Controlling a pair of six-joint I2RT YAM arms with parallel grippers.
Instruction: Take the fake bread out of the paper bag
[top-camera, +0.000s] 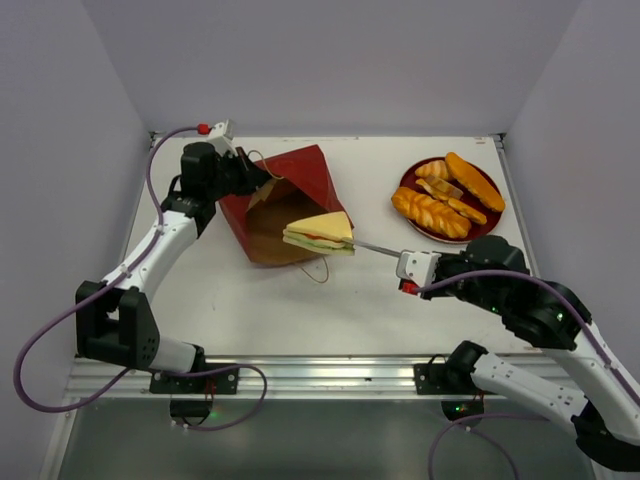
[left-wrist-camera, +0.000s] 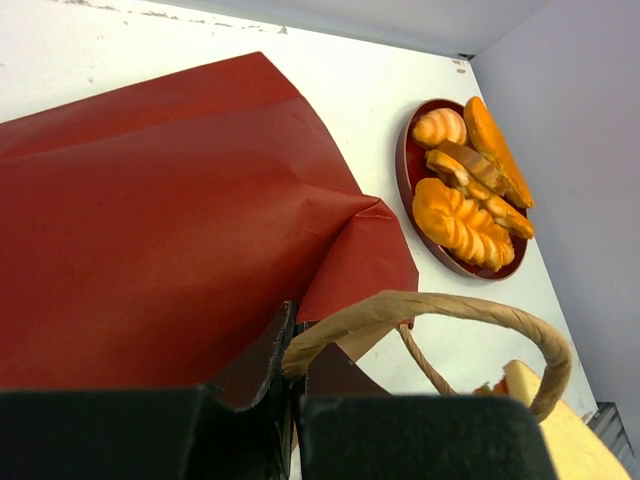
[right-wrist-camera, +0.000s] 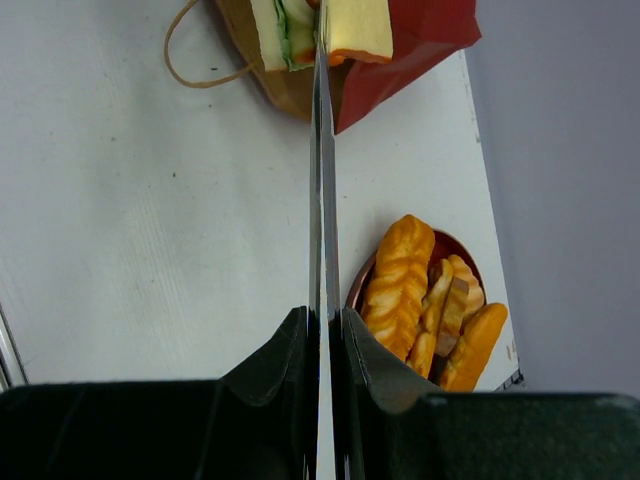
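fake bread (top-camera: 440, 205) already lay on the red plate (top-camera: 404, 184), while a pale triangular slice (top-camera: 322, 230) — seemingly the last — hung at the mouth of the paper bag (top-camera: 300, 175) in the long thin fingers of the right gripper (top-camera: 405, 265), the left gripper (top-camera: 262, 180) clamping the bag's rim.

- The left arm (top-camera: 150, 245) is stretched forward and angled inward.
- The left gripper (top-camera: 262, 183) is clamped on the rim of the paper bag (top-camera: 300, 170).
- The right arm (top-camera: 520, 290) is bent across to its left.
- The right gripper (top-camera: 352, 243) is closed, its long thin fingers (right-wrist-camera: 322, 150) pressed together on the fake bread at their tips.
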